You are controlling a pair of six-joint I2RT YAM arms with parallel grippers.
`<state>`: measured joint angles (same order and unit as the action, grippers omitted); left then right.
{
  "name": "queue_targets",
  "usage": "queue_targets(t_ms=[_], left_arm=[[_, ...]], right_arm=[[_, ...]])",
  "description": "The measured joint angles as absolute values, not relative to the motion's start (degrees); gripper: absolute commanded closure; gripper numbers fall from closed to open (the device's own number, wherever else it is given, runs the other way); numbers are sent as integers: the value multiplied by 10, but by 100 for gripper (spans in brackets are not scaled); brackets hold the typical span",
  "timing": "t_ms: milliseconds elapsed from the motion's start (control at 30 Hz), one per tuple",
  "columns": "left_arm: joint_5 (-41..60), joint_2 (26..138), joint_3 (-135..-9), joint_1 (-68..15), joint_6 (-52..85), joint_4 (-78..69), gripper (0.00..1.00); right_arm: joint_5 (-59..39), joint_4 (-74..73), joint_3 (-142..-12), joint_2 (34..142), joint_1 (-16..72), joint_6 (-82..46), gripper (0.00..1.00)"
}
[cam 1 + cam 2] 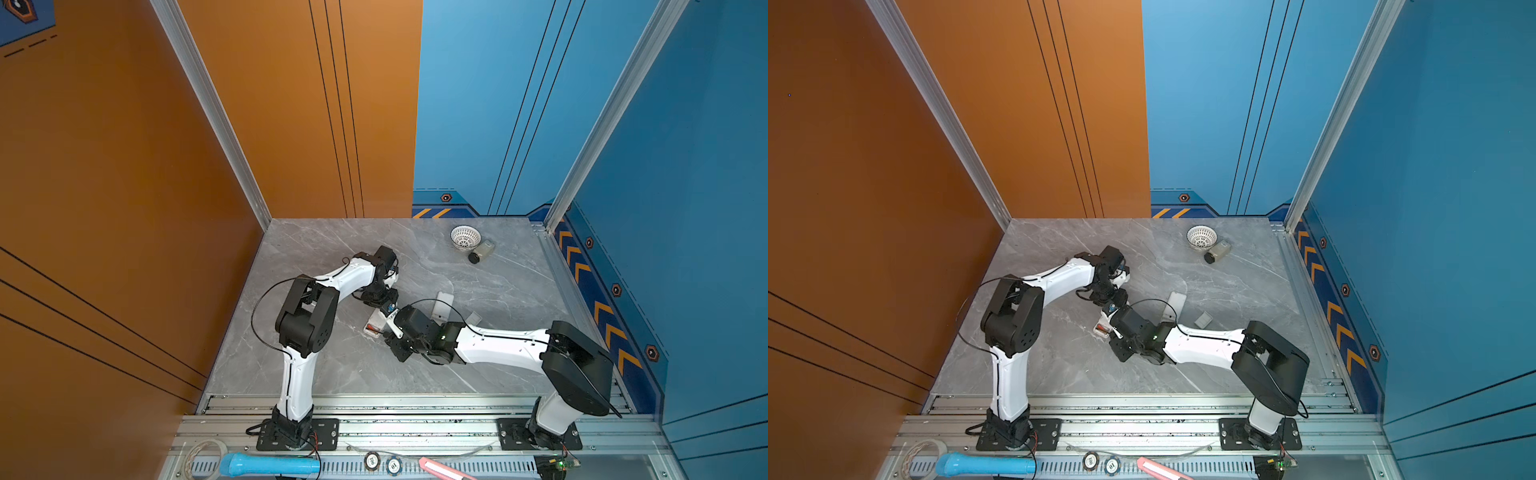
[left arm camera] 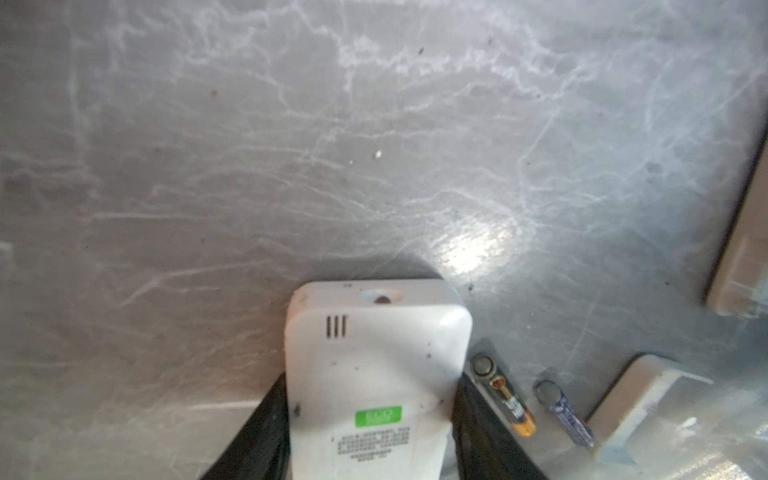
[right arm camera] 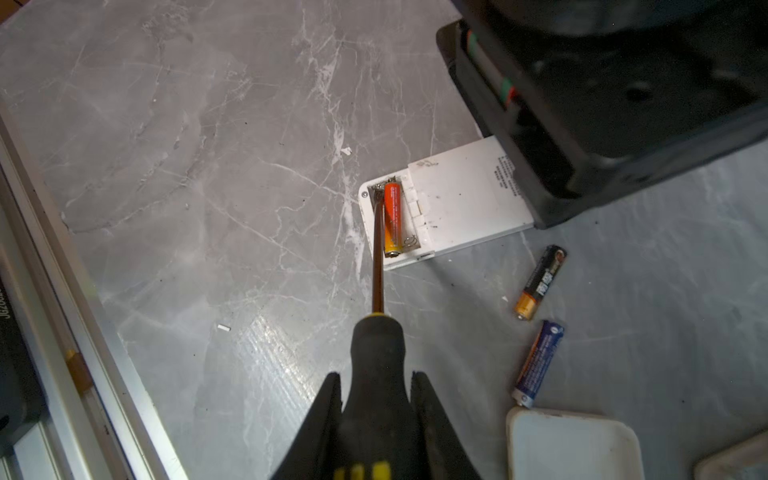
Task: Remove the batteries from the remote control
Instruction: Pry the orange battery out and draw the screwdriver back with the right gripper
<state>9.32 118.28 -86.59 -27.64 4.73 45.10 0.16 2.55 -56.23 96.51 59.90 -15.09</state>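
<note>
Orange-red battery (image 3: 392, 220): seated in the open bay of the remote control (image 3: 461, 199), straight ahead of the right pincer (image 3: 376, 378), which clamps the screwdriver (image 3: 377, 353). The shaft runs parallel to the battery's long axis, just beside it, tip at its far end. The left pincer (image 2: 372, 386) grips the remote control's other end.

White mesh bowl (image 1: 466, 237), toppled jar (image 1: 483, 250) just beside; marble tabletop (image 1: 332, 365).
</note>
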Motion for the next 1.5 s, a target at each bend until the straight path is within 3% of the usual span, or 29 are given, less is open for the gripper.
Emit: queue_targets(t_ms=[533,867,1133,1500], left_arm=[[106,1176,-856,-260,152,432,100],[90,1160,-834,-250,251,416,100],[77,1156,-829,-245,309,413,100],[64,1148,-824,-231,331,453,51]], right_arm=[[-3,187,-638,956,585,-130,100],[149,285,-686,975,648,-225,100],[181,254,-662,972,665,-285,100],[188,254,-580,811,609,-286,100]])
